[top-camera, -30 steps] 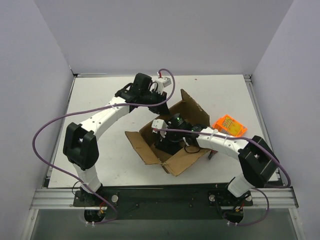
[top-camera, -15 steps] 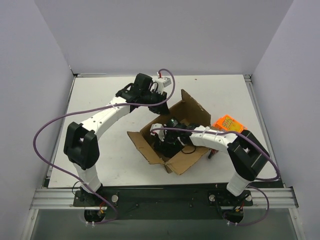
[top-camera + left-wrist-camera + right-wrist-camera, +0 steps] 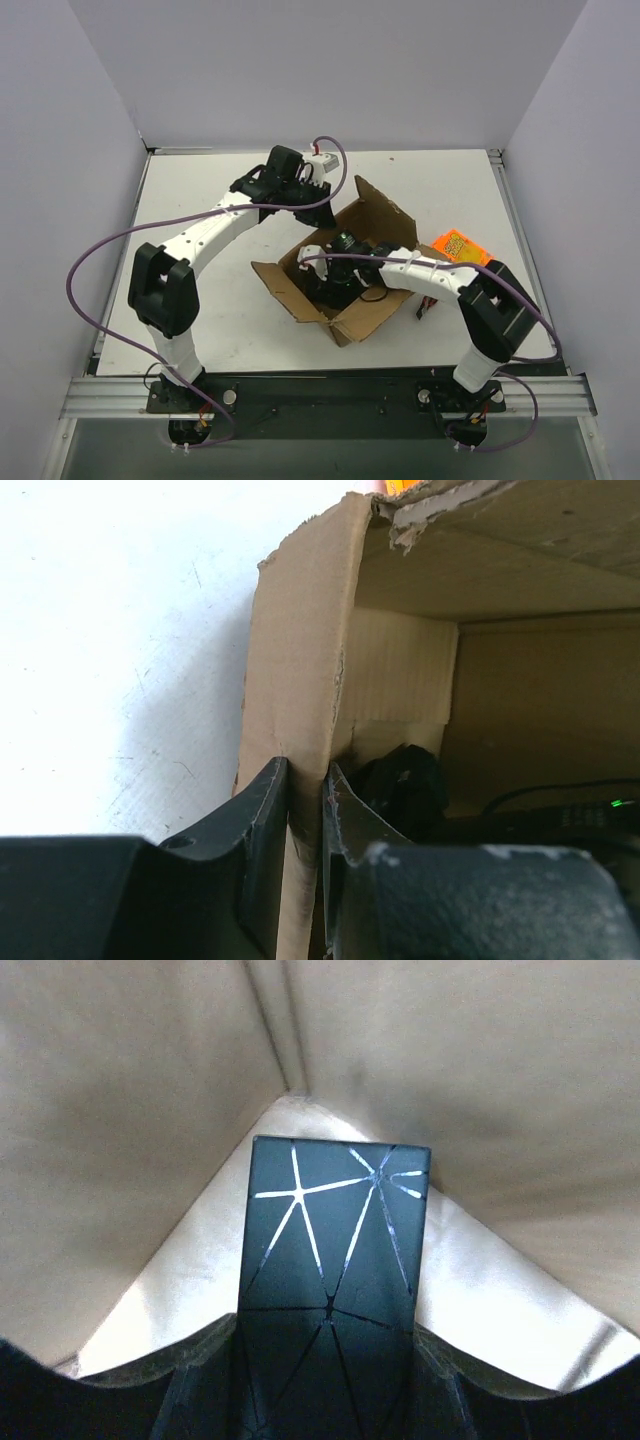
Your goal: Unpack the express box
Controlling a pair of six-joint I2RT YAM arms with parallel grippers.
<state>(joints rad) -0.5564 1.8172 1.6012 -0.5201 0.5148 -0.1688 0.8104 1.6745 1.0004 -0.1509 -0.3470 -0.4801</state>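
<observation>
The express box [image 3: 382, 214] is brown cardboard and lies open at the middle of the table with its flaps spread. My left gripper [image 3: 316, 210] is shut on the box's far-left wall [image 3: 298, 670], one finger outside and one inside [image 3: 307, 772]. My right gripper [image 3: 332, 284] reaches inside the box. In the right wrist view it [image 3: 328, 1345] is shut on a flat black pack with silver lines [image 3: 335, 1230], held near an inner corner of the box [image 3: 150, 1140]. Something black [image 3: 405, 785] shows inside the box in the left wrist view.
A small orange packet [image 3: 458, 247] lies on the white table [image 3: 200, 190] just right of the box. Grey walls stand at the back and both sides. Purple cables loop off both arms.
My right arm has folded in but its gripper stays at about the same place in the box. The box has stayed in about the same place. My left gripper keeps its hold on the wall.
</observation>
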